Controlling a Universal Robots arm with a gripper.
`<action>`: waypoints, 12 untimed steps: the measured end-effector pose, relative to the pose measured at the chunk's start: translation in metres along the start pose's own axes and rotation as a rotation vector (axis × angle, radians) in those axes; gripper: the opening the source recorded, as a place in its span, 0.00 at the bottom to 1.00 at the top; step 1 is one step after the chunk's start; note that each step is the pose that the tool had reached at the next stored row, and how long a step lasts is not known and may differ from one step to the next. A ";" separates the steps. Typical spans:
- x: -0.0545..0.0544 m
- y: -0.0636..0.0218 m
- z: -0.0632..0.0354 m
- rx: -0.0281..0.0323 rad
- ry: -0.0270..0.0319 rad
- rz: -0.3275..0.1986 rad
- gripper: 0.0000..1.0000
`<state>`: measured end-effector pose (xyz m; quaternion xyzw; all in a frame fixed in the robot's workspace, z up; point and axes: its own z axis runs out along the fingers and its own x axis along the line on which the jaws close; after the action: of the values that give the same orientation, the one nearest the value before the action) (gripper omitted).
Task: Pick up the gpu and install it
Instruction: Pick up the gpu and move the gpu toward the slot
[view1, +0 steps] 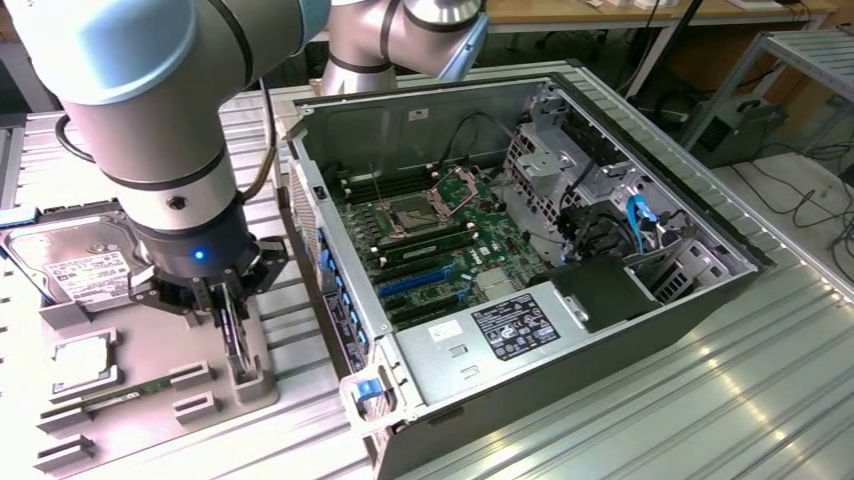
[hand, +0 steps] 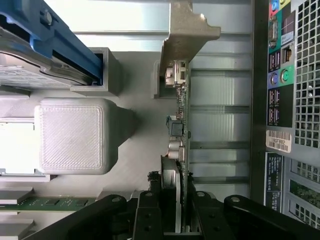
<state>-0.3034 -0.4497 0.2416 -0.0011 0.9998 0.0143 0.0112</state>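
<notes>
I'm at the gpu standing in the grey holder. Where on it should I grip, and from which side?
Best bet: take the gpu by its exposed long edge, mid-board, coming straight down from above and clamping across its two flat faces. It stands on edge in the grey holder, thin, with the silver bracket at one end.

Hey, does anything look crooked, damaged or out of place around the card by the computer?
Nothing stands out. The gpu stands straight on edge in the grey tray, with the gripper closed on it.

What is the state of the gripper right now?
Gripper: closed on the gpu, which stands on edge.
</notes>
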 end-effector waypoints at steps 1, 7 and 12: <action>0.000 0.0001 -0.0019 0.0000 0.0000 0.000 0.28; 0.000 0.0003 -0.0111 0.0003 0.0000 0.000 0.28; 0.000 0.0006 -0.0198 0.0003 0.0000 0.000 0.28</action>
<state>-0.3034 -0.4497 0.2614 -0.0011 0.9998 0.0142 0.0112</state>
